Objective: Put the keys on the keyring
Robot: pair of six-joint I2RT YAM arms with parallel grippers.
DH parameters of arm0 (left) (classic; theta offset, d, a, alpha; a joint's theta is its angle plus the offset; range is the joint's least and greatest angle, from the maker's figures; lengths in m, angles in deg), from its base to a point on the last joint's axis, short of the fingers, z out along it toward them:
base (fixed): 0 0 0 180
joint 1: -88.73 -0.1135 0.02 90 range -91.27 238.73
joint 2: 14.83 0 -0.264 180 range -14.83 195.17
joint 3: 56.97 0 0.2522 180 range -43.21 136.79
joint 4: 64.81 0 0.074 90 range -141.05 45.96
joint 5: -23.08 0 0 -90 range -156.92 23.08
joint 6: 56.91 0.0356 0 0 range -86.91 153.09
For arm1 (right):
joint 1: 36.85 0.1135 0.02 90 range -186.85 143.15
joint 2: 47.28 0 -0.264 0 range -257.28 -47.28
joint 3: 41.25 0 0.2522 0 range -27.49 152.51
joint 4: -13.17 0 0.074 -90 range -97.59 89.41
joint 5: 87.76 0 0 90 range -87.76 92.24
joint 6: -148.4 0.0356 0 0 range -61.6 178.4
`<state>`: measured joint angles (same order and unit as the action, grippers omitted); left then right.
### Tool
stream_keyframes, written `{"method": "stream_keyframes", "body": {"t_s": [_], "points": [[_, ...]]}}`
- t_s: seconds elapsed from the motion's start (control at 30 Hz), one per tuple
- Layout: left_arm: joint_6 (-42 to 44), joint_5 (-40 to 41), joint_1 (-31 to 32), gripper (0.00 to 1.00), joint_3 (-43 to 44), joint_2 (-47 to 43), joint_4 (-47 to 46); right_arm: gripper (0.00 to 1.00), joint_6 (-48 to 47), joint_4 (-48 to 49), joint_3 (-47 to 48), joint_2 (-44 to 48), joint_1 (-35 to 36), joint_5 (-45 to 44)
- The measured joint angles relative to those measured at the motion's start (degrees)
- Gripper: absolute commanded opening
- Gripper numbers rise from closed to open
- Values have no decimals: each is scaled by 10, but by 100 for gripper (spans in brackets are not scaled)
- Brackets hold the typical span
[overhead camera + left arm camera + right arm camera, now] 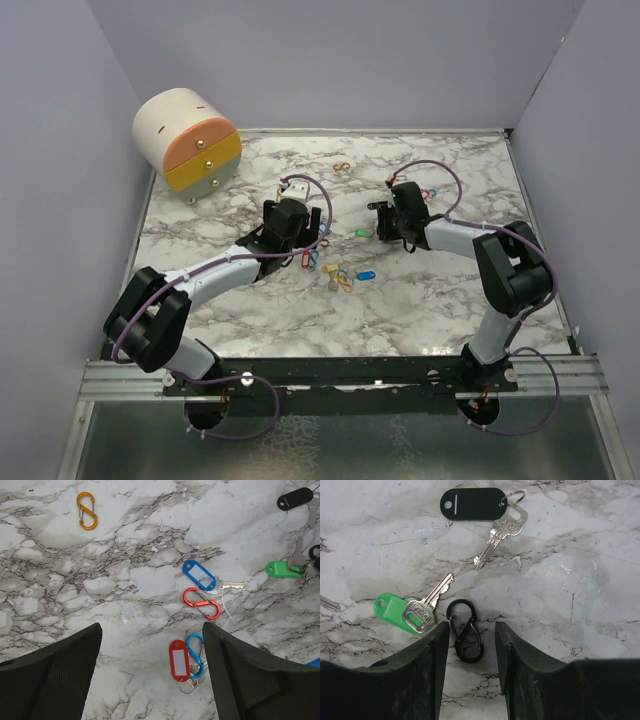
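In the right wrist view a black S-shaped carabiner keyring (465,630) lies flat on the marble between the fingers of my right gripper (471,626). The gripper is open: the left finger is against the clip and a gap shows on the right. Just left of it lies a green-tagged key (415,611), and farther off a black-tagged key (485,510). My left gripper (152,630) stands wide open above a red-tagged key (179,660) and a blue carabiner (196,652), touching neither. Beyond them lie a red carabiner (201,603) and a blue-tagged key (200,575).
An orange carabiner (86,511) lies apart at the far side. More tagged keys, blue (365,273) and yellow (340,278), are scattered mid-table. A cream drum with orange and yellow drawers (188,140) stands at the back left. Walls enclose the table.
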<state>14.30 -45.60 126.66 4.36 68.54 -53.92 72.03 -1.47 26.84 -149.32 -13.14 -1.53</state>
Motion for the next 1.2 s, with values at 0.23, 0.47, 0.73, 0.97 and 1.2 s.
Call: {"method": "stream_keyframes", "body": {"t_s": [0.23,0.47,0.73,0.97,1.2], "points": [[0,0,-1,84,0,0,0,18,0,-6,6,-5,5,-19],[0,0,-1,83,0,0,0,0,1,-6,7,-5,7,-28],[0,0,-1,83,0,0,0,0,2,-5,4,-2,7,-30],[0,0,-1,82,0,0,3,0,2,-6,-32,59,9,-39],[-9,-3,-1,76,1,7,19,0,2,-4,-39,118,10,-43]]}}
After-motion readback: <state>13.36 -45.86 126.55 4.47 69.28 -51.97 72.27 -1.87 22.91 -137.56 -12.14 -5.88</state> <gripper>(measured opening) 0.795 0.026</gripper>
